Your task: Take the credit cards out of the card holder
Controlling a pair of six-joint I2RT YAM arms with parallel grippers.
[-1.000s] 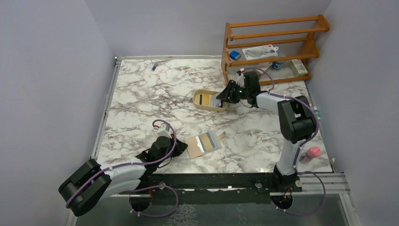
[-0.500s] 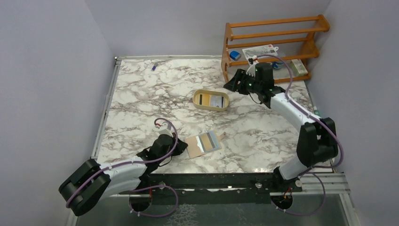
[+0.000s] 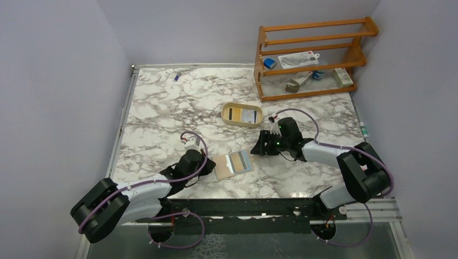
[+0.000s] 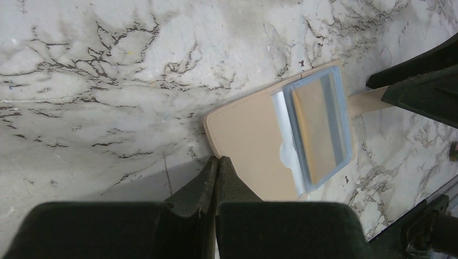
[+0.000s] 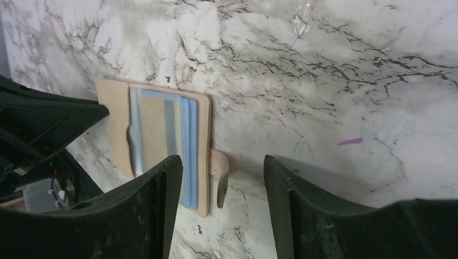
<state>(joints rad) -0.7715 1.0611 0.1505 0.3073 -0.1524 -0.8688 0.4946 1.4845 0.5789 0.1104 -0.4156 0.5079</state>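
Observation:
The tan card holder [image 3: 231,164] lies open on the marble table, with a yellowish card [image 4: 315,127] and light blue card edges [image 5: 189,145] in its slots. Its snap tab [image 5: 219,170] sticks out on the right. My left gripper [image 3: 204,165] is shut with its tip [image 4: 217,160] at the holder's left edge. My right gripper [image 3: 261,147] is open and empty, just right of the holder; in the right wrist view [image 5: 219,162] the tab lies between its fingers. A dark-striped card [image 3: 233,114] and a whitish card [image 3: 249,116] lie in the cream oval tray [image 3: 242,123].
A wooden rack [image 3: 310,56] with small items stands at the back right. A small blue object [image 3: 177,76] lies at the back left. A pink-capped item [image 3: 359,174] sits on the table near its right edge.
My right arm has swung from the tray, up by the rack, then down to the right side of the card holder. My left gripper has edged right to the holder's left edge.

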